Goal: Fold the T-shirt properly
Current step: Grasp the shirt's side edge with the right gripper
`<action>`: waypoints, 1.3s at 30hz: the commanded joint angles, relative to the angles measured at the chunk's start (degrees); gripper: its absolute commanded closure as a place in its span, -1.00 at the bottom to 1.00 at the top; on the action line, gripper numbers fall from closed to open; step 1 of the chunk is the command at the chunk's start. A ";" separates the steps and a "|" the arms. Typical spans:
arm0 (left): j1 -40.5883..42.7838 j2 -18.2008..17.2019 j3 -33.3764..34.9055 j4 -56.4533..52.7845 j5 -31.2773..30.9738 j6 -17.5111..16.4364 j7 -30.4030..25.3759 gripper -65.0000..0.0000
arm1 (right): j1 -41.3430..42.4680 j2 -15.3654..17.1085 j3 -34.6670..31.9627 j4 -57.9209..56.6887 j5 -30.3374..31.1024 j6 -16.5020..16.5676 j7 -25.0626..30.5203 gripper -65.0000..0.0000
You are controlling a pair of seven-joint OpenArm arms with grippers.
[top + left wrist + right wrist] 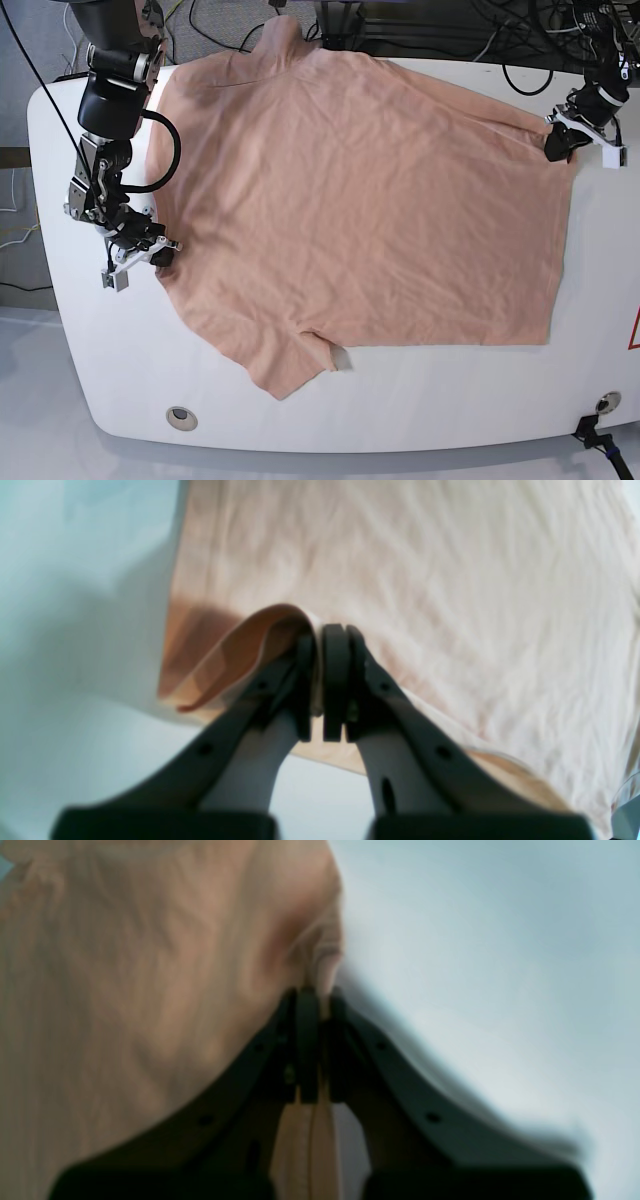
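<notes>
T-shirt [360,200] spread flat on white table [450,400], sleeve at near left. Left gripper [557,140] clenched on far-right hem corner; right gripper [160,255] clenched on left edge. Judgement: light, limp cotton, will sag and crease; hold edges at corners, keep taut.

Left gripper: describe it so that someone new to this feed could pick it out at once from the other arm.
Start from the white table with the peach T-shirt spread across it. Follow the shirt to its corner at the base view's upper right: the left gripper sits there, shut on the fabric edge. Unlike the right gripper, which pinches the opposite edge under a bulky black arm, only its small white-and-black tip shows.
</notes>
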 commanded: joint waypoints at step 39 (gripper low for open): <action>-0.62 -1.04 1.37 1.11 -1.36 1.99 -1.02 0.94 | 6.23 -2.33 0.19 1.67 -17.11 -0.53 5.33 -0.10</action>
